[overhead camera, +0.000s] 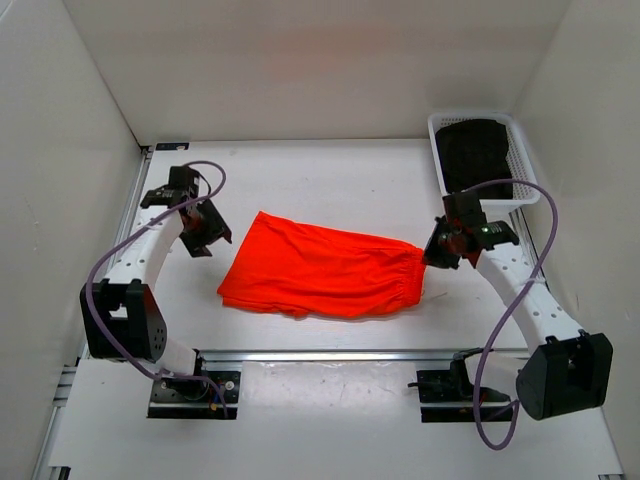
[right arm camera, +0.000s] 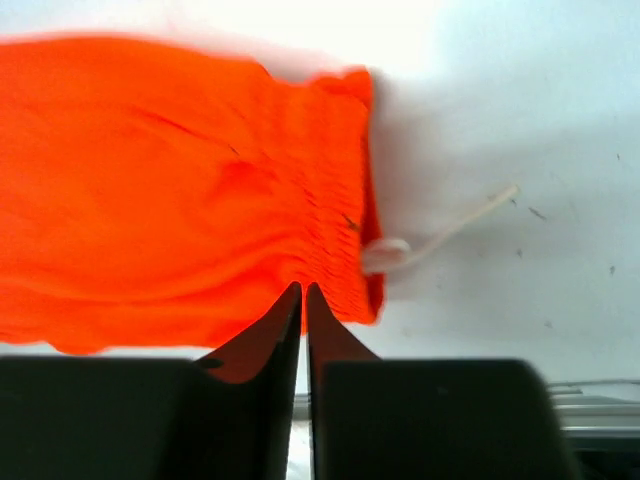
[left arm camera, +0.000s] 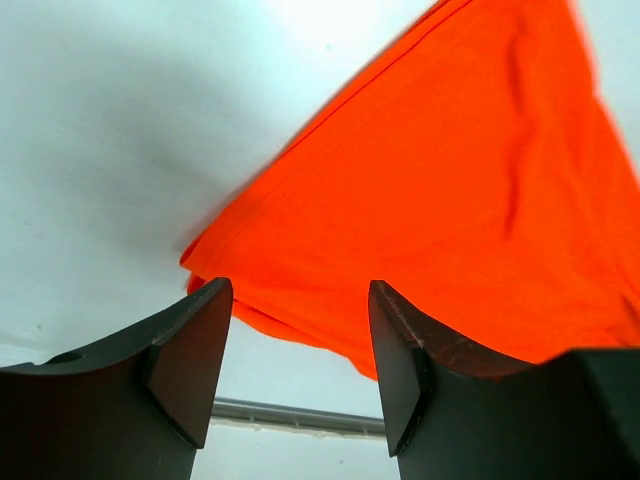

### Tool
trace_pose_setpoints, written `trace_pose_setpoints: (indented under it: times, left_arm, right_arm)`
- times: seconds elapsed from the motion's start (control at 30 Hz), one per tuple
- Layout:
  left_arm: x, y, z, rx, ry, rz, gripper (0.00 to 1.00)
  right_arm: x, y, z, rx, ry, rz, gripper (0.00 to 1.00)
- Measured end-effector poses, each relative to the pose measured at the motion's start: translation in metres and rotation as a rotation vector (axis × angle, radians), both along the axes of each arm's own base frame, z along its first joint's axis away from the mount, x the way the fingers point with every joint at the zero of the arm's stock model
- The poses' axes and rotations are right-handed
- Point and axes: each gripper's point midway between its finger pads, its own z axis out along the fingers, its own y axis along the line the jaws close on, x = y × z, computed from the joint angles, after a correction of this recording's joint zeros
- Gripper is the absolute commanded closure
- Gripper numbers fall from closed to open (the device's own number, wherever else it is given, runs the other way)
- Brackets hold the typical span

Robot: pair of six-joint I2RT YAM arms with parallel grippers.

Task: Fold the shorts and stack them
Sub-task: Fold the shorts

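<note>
Top view: the bright orange-red fabric shorts (overhead camera: 320, 272) lie flat in the middle of the white table (overhead camera: 330, 190). There is free room on the far side, and a metal rail (overhead camera: 330, 355) runs just near of them. Their long axis goes left to right, with the gathered end on the right. The left gripper (overhead camera: 205, 232) stands just left of the far-left corner. The right gripper (overhead camera: 437, 250) is at the gathered end. A white plastic basket (overhead camera: 470, 115) with dark cloth (overhead camera: 478, 150) sits far right, well apart.

Left wrist view: the left gripper (left arm camera: 300, 300) has its fingers spread, and a corner of the shorts (left arm camera: 450, 180) lies beyond them, not between.

Right wrist view: the right gripper (right arm camera: 303, 295) has its fingers pressed together at the near edge of the elastic waistband (right arm camera: 340, 200). No cloth is between them. The white drawstring (right arm camera: 440, 235) trails to the right.
</note>
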Motion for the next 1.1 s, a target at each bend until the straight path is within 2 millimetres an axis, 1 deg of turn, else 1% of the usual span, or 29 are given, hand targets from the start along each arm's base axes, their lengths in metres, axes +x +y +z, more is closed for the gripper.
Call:
trace_pose_setpoints:
  times: [0.07, 0.13, 0.2, 0.33, 0.4, 0.43, 0.47, 0.6, 0.67, 0.7, 0.73, 0.77, 0.8, 0.83, 0.9, 0.93, 0.97, 1.0, 1.03, 1.07, 1.1]
  left_arm:
    - [0.011, 0.003, 0.016, 0.016, -0.046, -0.002, 0.32]
    - [0.018, 0.004, 0.026, 0.025, -0.077, -0.003, 0.33]
    - [0.019, 0.005, 0.029, 0.029, -0.085, -0.005, 0.33]
    - [0.016, 0.003, 0.026, 0.034, -0.066, -0.017, 0.34]
    - [0.015, 0.002, 0.025, 0.038, -0.06, -0.032, 0.34]
    - [0.015, 0.001, 0.024, 0.041, -0.057, -0.04, 0.34]
    - [0.015, 0.001, 0.023, 0.044, -0.055, -0.047, 0.34]
    - [0.014, 0.0, 0.019, 0.054, -0.046, -0.069, 0.34]
    - [0.013, 0.0, 0.017, 0.056, -0.04, -0.076, 0.34]
    - [0.012, 0.0, 0.016, 0.057, -0.036, -0.08, 0.34]
    - [0.011, 0.0, 0.015, 0.059, -0.033, -0.084, 0.34]
    - [0.01, 0.0, 0.014, 0.059, -0.03, -0.087, 0.34]
    - [0.01, 0.0, 0.014, 0.06, -0.028, -0.088, 0.34]
    - [0.01, 0.0, 0.014, 0.061, -0.027, -0.09, 0.34]
    - [0.009, 0.0, 0.014, 0.062, -0.027, -0.093, 0.34]
    - [0.009, 0.0, 0.014, 0.062, -0.027, -0.094, 0.34]
    - [0.009, 0.0, 0.014, 0.063, -0.027, -0.096, 0.34]
    - [0.009, 0.0, 0.014, 0.063, -0.027, -0.098, 0.34]
    - [0.009, -0.001, 0.014, 0.063, -0.027, -0.1, 0.34]
    - [0.009, -0.002, 0.014, 0.063, -0.026, -0.103, 0.34]
    - [0.009, -0.002, 0.014, 0.063, -0.026, -0.104, 0.34]
  right_arm:
    - [0.012, 0.002, 0.005, -0.006, -0.022, 0.007, 0.98]
    - [0.024, 0.003, -0.003, -0.023, -0.001, 0.004, 1.0]
    - [0.036, 0.003, -0.024, -0.051, 0.046, -0.001, 1.0]
    - [0.057, 0.003, -0.075, -0.1, 0.146, -0.007, 1.0]
    - [0.064, 0.005, -0.093, -0.113, 0.181, -0.008, 1.0]
    - [0.067, 0.007, -0.099, -0.117, 0.191, -0.006, 1.0]
    - [0.069, 0.008, -0.101, -0.12, 0.194, -0.005, 1.0]
    - [0.08, 0.012, -0.096, -0.135, 0.15, -0.001, 1.0]
    - [0.08, 0.012, -0.094, -0.142, 0.146, -0.001, 0.82]
    - [0.079, 0.012, -0.091, -0.141, 0.141, -0.004, 0.71]
    - [0.078, 0.012, -0.086, -0.14, 0.134, -0.003, 0.39]
    - [0.077, 0.011, -0.076, -0.137, 0.115, -0.003, 0.23]
    - [0.076, 0.011, -0.063, -0.13, 0.085, -0.003, 0.13]
    - [0.076, 0.01, -0.045, -0.121, 0.038, -0.004, 0.03]
    - [0.075, 0.008, -0.008, -0.093, -0.062, -0.014, 0.0]
    - [0.074, 0.007, 0.009, -0.077, -0.11, -0.02, 0.0]
    - [0.073, 0.005, 0.023, -0.056, -0.15, -0.023, 0.0]
    - [0.07, 0.002, 0.032, -0.04, -0.178, -0.032, 0.0]
    - [0.067, -0.001, 0.036, -0.021, -0.193, -0.042, 0.0]
    - [0.062, -0.004, 0.034, 0.003, -0.192, -0.052, 0.0]
    - [0.054, -0.006, 0.025, 0.035, -0.179, -0.054, 0.0]
